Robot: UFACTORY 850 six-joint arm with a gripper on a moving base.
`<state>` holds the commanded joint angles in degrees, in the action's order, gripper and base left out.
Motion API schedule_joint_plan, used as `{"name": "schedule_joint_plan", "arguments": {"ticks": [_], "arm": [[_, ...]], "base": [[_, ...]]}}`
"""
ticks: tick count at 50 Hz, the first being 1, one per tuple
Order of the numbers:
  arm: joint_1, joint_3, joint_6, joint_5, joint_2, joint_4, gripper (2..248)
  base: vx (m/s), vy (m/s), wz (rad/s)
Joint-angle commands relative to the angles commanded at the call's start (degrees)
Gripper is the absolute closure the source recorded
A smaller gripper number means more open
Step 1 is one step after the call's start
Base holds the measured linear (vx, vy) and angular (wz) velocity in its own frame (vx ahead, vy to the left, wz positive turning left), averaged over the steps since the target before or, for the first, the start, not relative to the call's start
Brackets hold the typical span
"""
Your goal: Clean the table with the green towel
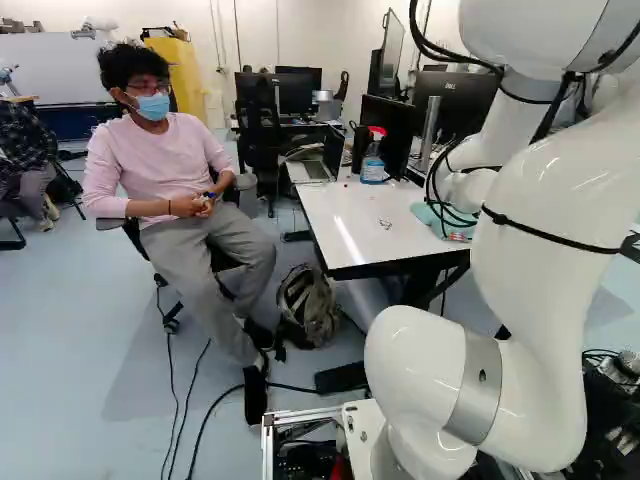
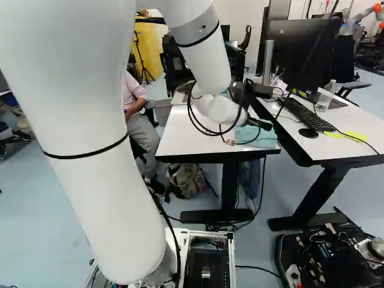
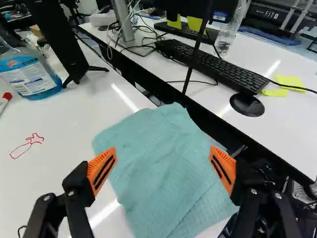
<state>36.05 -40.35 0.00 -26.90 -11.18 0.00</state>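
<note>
My gripper (image 2: 247, 134) is low over the near part of the white table (image 2: 180, 133) in the right base view. In the wrist view the gripper (image 3: 162, 167) stands open, its two orange pads wide apart. The green towel (image 3: 158, 158) lies flat and slightly wrinkled, spread beneath and ahead of the fingers, with neither pad gripping it. In the right base view the towel (image 2: 259, 138) reaches the table's edge. Beside it, a red drawing (image 3: 27, 145) and a small dark mark (image 3: 21, 230) show on the tabletop.
A spray bottle with blue liquid (image 3: 29, 77) and a red-capped marker (image 3: 5, 101) stand and lie on the towel's table. A second table (image 3: 292, 116) adjoins it, holding a keyboard (image 3: 213, 64), mouse (image 3: 247, 104) and water bottle (image 3: 229, 29). A person (image 1: 160, 170) sits beside the table.
</note>
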Motion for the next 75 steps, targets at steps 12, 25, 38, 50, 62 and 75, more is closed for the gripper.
{"name": "schedule_joint_plan", "arguments": {"ticks": [12, 25, 38, 50, 62, 75], "arm": [[0.3, -1.7, 0.0, 3.0, -1.5, 0.0, 3], [-0.2, -3.1, 0.0, 6.3, -2.7, 0.0, 3], [-0.8, -4.3, 0.0, 7.7, -3.7, 0.0, 3], [-0.7, -5.5, 0.0, 7.7, -4.7, 0.0, 3], [-0.4, -6.2, 0.0, 7.7, -5.3, 0.0, 3], [-0.4, -6.2, 0.0, 7.7, -5.3, 0.0, 3]], "base": [[0.0, 0.0, 0.0], [0.0, 0.0, 0.0], [0.0, 0.0, 0.0], [0.0, 0.0, 0.0], [0.0, 0.0, 0.0], [0.0, 0.0, 0.0]]}}
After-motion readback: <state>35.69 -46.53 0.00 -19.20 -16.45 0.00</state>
